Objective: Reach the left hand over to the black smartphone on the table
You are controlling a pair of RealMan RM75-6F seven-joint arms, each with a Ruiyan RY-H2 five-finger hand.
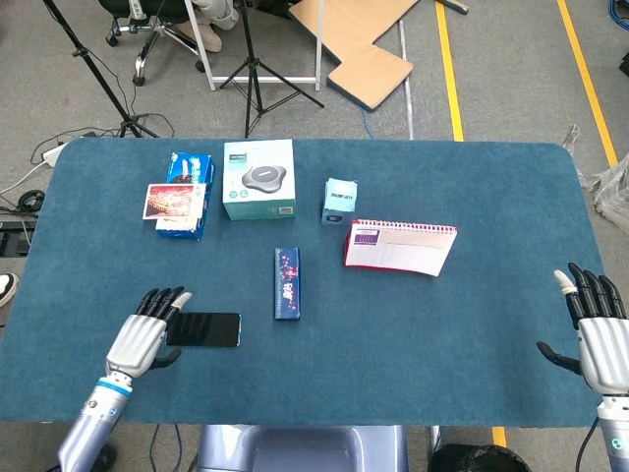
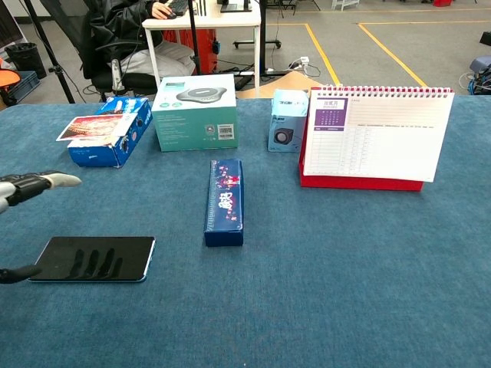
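The black smartphone point(image 1: 204, 329) lies flat on the blue table, front left; the chest view shows the smartphone point(image 2: 92, 258) at lower left, its screen reflecting fingers. My left hand point(image 1: 144, 335) hovers open just left of the phone, fingers spread, fingertips over its left end. In the chest view only the fingers point(image 2: 34, 185) and the thumb tip enter from the left edge, above the phone. My right hand point(image 1: 598, 326) hangs open at the table's right edge, far from the phone.
A narrow dark blue box point(image 1: 287, 283) lies right of the phone. Behind it stand a red-based desk calendar point(image 1: 399, 246), a small light blue box point(image 1: 339, 201), a green-white box point(image 1: 258, 178) and a blue box with a postcard point(image 1: 181, 197).
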